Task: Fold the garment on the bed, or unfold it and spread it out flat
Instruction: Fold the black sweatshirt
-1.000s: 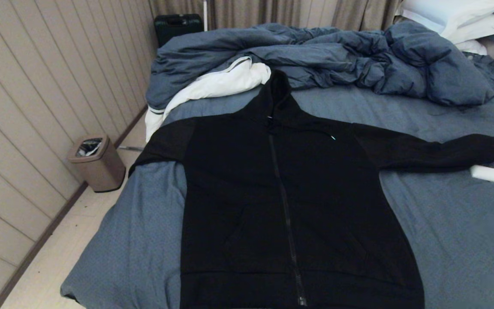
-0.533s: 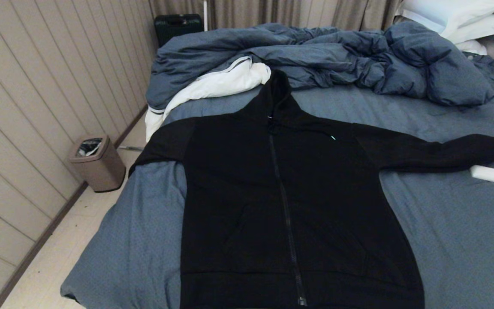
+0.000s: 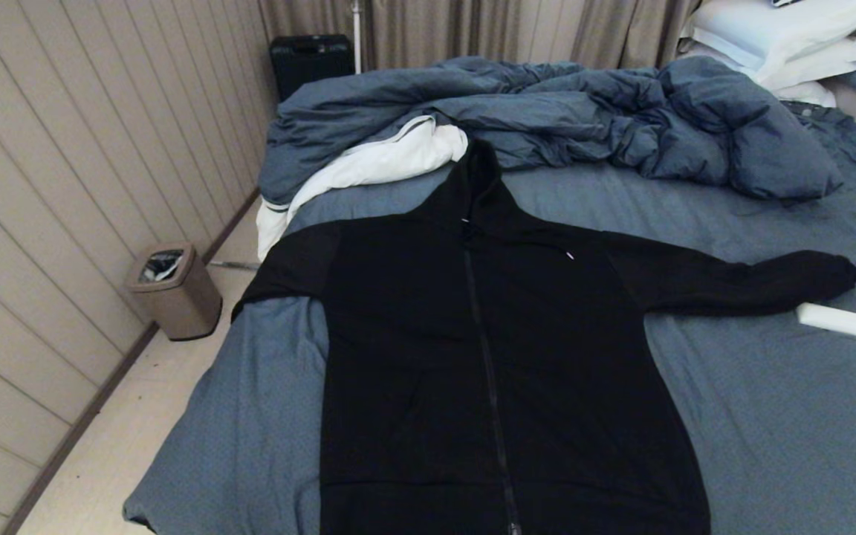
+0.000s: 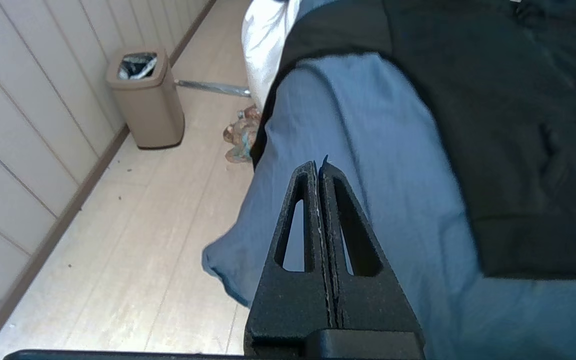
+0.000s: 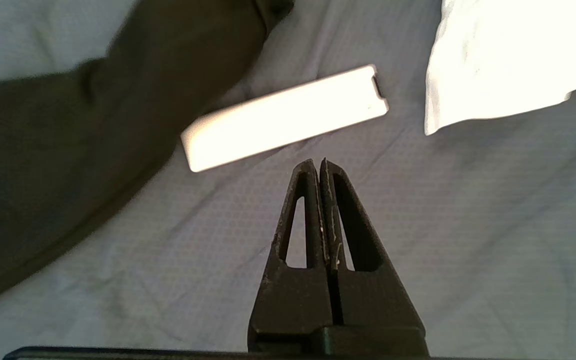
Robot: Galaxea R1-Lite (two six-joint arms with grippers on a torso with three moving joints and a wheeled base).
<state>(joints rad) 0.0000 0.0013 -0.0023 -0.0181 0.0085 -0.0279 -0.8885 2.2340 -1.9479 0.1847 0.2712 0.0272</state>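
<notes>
Garment (image 3: 495,349) spread flat, zipper up, near bed's (image 3: 770,416) left edge. Left gripper (image 4: 319,167) pressed closed, empty, above that edge. Right gripper (image 5: 316,167) likewise closed, empty, over sheet beside white flat object (image 5: 283,117).

black garment (image 3: 487,357); blue-grey finely dotted bed (image 3: 770,416); blue-grey duvet (image 3: 547,119), white lining; tan bin (image 3: 175,293).

Head view high over bed (image 3: 770,416); wrist views close above its sheet.

We lose the garment (image 3: 502,357) hem below the head view's edge; its left cuff hangs hidden over the bed (image 3: 770,416) side.
</notes>
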